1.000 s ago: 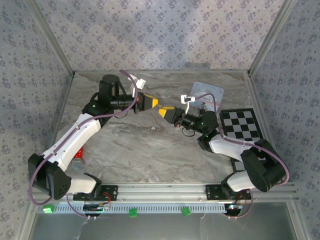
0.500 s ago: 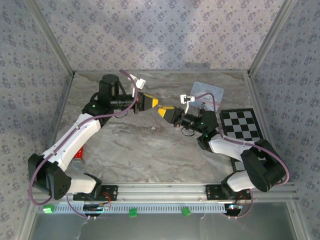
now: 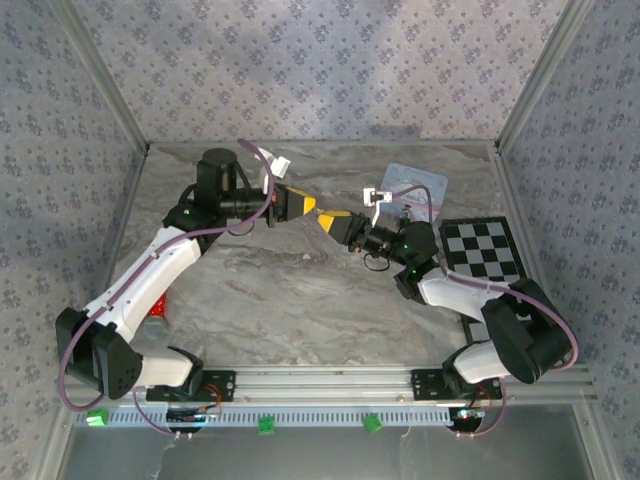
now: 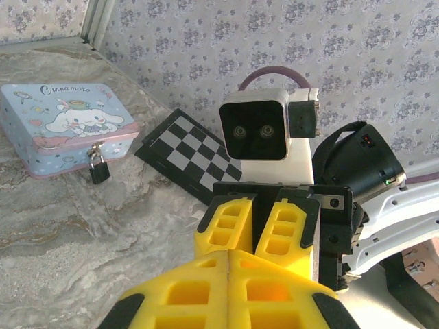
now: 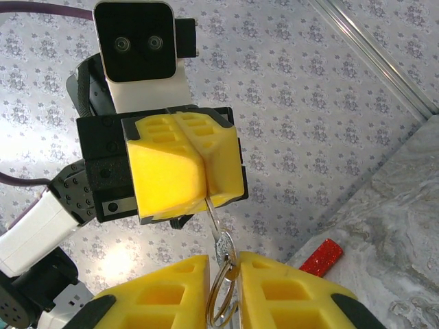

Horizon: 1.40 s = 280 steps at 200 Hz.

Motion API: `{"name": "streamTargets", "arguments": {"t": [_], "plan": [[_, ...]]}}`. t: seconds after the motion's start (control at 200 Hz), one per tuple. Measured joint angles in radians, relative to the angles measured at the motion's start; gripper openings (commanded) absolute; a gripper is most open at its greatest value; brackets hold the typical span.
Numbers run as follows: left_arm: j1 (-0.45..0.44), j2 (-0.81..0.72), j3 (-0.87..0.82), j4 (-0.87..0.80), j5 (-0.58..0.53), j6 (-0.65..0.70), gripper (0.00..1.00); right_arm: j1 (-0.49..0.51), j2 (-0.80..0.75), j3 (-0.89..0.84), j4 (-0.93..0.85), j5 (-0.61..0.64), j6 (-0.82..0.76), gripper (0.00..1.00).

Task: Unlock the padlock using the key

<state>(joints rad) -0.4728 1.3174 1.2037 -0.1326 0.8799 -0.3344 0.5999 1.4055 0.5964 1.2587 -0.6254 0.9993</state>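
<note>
Left gripper [image 5: 204, 175] clenched on the key [image 5: 210, 209]. The key ring [image 5: 221, 284] hangs between the narrowly parted fingers of the right gripper [image 5: 224, 267]; I cannot tell whether they pinch it. Padlock [image 4: 99, 168] hangs at the clasp of the blue tin [image 4: 62, 123], well apart from both grippers.

Arms meet over far middle of counter [image 3: 300, 290]: left claw [image 3: 311, 207] and right claw [image 3: 327, 221] tip to tip, barely any gap. Key ring [image 5: 223, 277] sits in narrow slit between right claw's fingers. Near half of counter bare, wide passage. Far right crowded: blue tin [image 3: 415, 183], padlock [image 4: 99, 169] at its front latch, flat checkerboard [image 3: 480, 248] just beside. Red block [image 3: 158, 313] tucked against left arm. Walls [image 3: 300, 70] close off three sides.
</note>
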Motion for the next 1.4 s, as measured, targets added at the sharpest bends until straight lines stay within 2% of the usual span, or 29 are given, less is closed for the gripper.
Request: {"name": "streamTargets", "arguments": {"t": [0.275,0.595,1.074,1.134,1.199,1.259,1.399], "plan": [[0.002,0.000,0.000,0.002,0.007,0.000,0.00,-0.003,0.003,0.001,0.010,0.000,0.007,0.22],[0.002,0.000,-0.002,0.004,0.014,-0.008,0.00,-0.006,0.011,0.018,0.014,0.000,0.011,0.20],[0.003,-0.001,-0.010,0.017,0.009,-0.008,0.00,-0.013,0.017,0.023,0.003,0.000,0.027,0.01],[0.003,-0.001,-0.011,0.017,-0.006,-0.011,0.07,-0.014,0.017,0.023,-0.005,0.005,0.026,0.00],[0.004,-0.002,-0.016,0.020,-0.018,-0.016,0.28,-0.016,0.015,0.022,-0.014,0.011,0.025,0.00],[0.008,-0.002,-0.024,0.024,-0.039,-0.032,0.41,-0.019,0.008,0.022,-0.031,0.012,0.025,0.00],[0.026,-0.012,-0.049,0.024,-0.110,-0.056,0.59,-0.035,-0.028,0.022,-0.103,0.016,0.007,0.00]]}}
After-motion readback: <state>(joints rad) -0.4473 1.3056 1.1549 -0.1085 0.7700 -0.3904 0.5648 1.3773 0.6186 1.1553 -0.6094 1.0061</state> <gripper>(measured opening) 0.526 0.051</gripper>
